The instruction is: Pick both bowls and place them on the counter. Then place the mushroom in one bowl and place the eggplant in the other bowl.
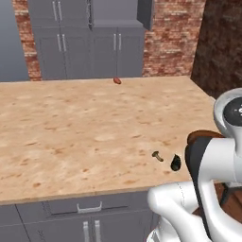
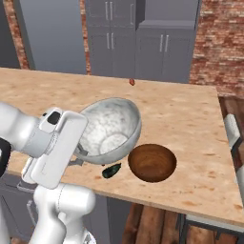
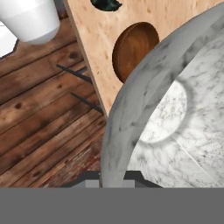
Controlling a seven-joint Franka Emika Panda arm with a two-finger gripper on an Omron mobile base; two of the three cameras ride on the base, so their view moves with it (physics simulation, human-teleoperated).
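My gripper (image 2: 77, 159) is shut on the rim of the grey-white speckled bowl (image 2: 110, 129), which hangs tilted just above the counter (image 2: 190, 114) near its front edge. In the hand view the speckled bowl (image 3: 175, 122) looms large, and its rim runs down between the gripper (image 3: 113, 177) fingers. The glossy brown wooden bowl (image 2: 152, 163) sits upright on the counter just right of it, also seen as the wooden bowl (image 3: 133, 46) and as a rim (image 1: 203, 136) behind the arm. The blackish eggplant (image 2: 111, 170) (image 1: 175, 163) (image 3: 106, 4) lies between the two bowls by the edge. The mushroom (image 2: 132, 82) (image 1: 117, 81) rests near the counter's front edge.
Grey tall cupboards (image 2: 138, 43) and a brick wall (image 2: 219, 43) stand behind the counter. A grey stool (image 2: 232, 131) is off the counter's right end. Wooden floor (image 3: 39, 113) lies below the counter's edge. The counter's left half (image 1: 71, 127) is bare.
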